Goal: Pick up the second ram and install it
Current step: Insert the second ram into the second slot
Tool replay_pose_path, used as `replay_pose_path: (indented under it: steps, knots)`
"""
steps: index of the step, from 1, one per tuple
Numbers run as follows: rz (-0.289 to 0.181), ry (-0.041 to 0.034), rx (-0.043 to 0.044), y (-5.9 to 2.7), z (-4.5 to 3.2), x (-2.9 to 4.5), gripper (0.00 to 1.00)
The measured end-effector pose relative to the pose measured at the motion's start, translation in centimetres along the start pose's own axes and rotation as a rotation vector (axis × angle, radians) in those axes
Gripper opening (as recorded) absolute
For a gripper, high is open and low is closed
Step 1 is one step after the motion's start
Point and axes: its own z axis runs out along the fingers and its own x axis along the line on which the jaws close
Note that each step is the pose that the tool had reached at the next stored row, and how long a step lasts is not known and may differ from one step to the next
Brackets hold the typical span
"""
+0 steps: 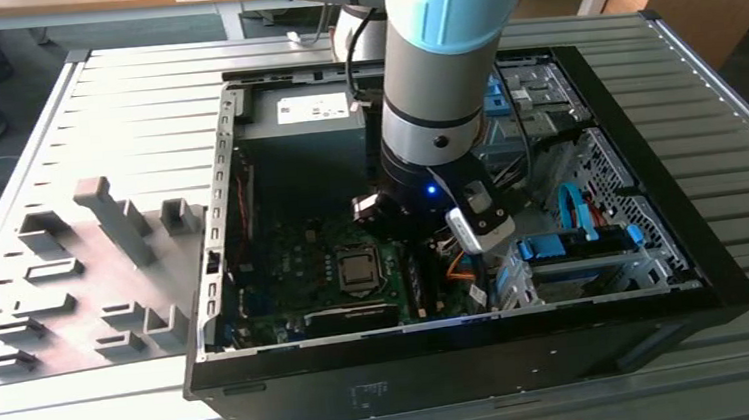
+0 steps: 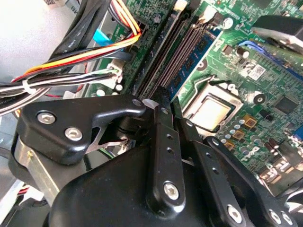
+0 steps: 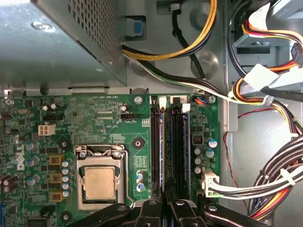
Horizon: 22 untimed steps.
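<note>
An open black computer case is laid flat on a ribbed metal table. Inside it a green motherboard is seen, with a square silver processor held in its socket near the board's middle. A perforated grey power supply box is set beside the board's edge, and bundles of yellow, orange, black and white cables are routed along the case wall. Grey plastic fixture blocks are spread on the table to the exterior view's left of the case; a blue part, perhaps a drive bracket, is seen on the other side
</note>
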Motion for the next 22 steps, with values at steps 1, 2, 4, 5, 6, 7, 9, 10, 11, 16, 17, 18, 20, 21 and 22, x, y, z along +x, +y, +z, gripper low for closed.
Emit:
replay_pose_path:
  steps: [1, 2, 4, 5, 6, 7, 9, 10, 11, 16, 17, 18, 20, 21, 22]
  knots:
    - [0.000, 0.0001, 0.0002, 0.00, 0.00, 0.00, 0.14]
    - [0.000, 0.0001, 0.0005, 0.00, 0.00, 0.00, 0.14]
    - [0.000, 0.0000, 0.0007, 0.00, 0.01, 0.00, 0.14]
    - [0.001, 0.0001, 0.0009, 0.00, 0.00, 0.00, 0.14]
    - [0.003, 0.0001, 0.0009, 0.00, 0.01, 0.00, 0.14]
    - [0.007, 0.0000, 0.0009, 0.00, 0.01, 0.00, 0.14]
    - [0.011, 0.0000, 0.0008, -0.03, 0.01, 0.00, 0.14]
    - [0.012, 0.0000, 0.0007, -0.05, 0.02, 0.00, 0.14]
    - [0.013, 0.0000, 0.0008, -0.07, 0.01, 0.00, 0.14]
    - [0.014, 0.0000, 0.0007, -0.10, 0.03, 0.00, 0.14]
    - [0.014, 0.0001, 0.0008, -0.10, 0.04, 0.00, 0.14]
    - [0.014, 0.0000, 0.0007, -0.08, 0.07, -0.01, 0.14]
    - [0.014, 0.0000, 0.0007, -0.02, 0.14, -0.01, 0.14]
    - [0.015, 0.0000, 0.0006, 0.02, 0.17, -0.01, 0.14]
    - [0.015, 0.0000, 0.0005, 0.05, 0.20, 0.00, 0.14]
